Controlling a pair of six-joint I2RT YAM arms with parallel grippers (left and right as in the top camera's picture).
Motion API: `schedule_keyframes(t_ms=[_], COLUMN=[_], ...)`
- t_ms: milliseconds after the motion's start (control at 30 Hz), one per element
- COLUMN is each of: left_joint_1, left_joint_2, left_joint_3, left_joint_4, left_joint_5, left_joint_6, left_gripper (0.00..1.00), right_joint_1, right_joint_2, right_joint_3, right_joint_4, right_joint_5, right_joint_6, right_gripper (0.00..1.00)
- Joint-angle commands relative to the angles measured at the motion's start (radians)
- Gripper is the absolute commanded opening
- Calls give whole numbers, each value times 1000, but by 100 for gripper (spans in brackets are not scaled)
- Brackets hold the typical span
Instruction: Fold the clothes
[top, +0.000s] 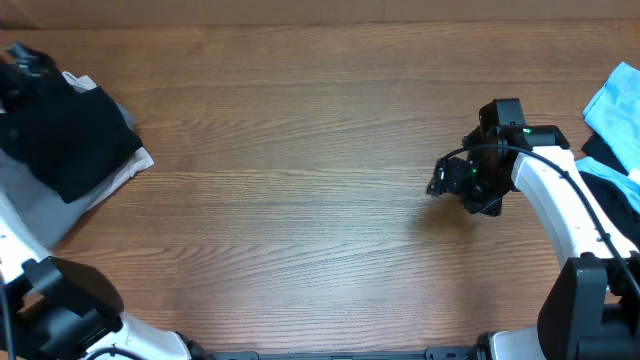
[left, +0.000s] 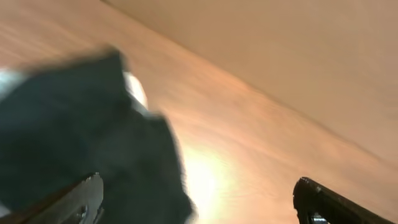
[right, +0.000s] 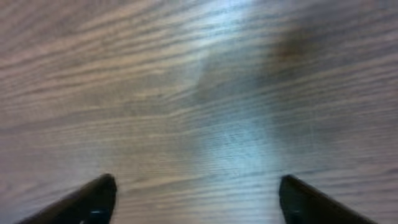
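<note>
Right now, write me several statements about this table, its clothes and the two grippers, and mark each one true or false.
1. The black two-fingered right gripper is open above bare wood of the brown wooden table. True.
2. The crumpled light blue fabric garment lies at the table's left side. False: it lies at the right edge.
3. The large black fabric garment rests on top of a light grey fabric garment. True.
4. The right gripper is shut on the black fabric garment. False: its fingers are apart and hold nothing.
5. The left gripper is open, with the black fabric garment close by. True.
</note>
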Motion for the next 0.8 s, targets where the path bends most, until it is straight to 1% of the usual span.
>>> schedule_keyframes(t_ms=[0,100,233,300,333,400,467,567,733,767], left_joint_1=[-109,-259,-470,-566,-626,-686,-744,-784,-798,-799], left_joint_2=[23,21,21,21,21,21,21,21,9,-9], left_joint_3=[-5,-5,-5,-5,-5,-5,-5,-5,-5,-10], left_joint_4=[-97,-169,-231,-253,-276,-310,-363,-418,-505,-521], left_joint_5=[45,-71,-177,-241,-296,-352,-393,-406,-405,-405], left_joint_6=[121,147,151,150,130,97,56,34,34,34], left_gripper=[100,100,100,100,100,100,100,100,100,100], right_joint_1=[-4,-4,-4,-4,-4,-4,-4,-4,-4,-4], right_joint_2=[-28,-27,-27,-27,-27,-27,-27,-37,-130,-187], right_joint_3=[5,5,5,5,5,7,26,51,56,55], right_joint_4=[63,156,262,322,345,349,290,220,166,149], right_joint_5=[8,8,5,6,10,16,17,17,32,38], right_joint_6=[-5,-5,-6,-77,-109,-108,-106,-97,-22,-17], right_gripper=[100,100,100,100,100,100,100,100,100,100])
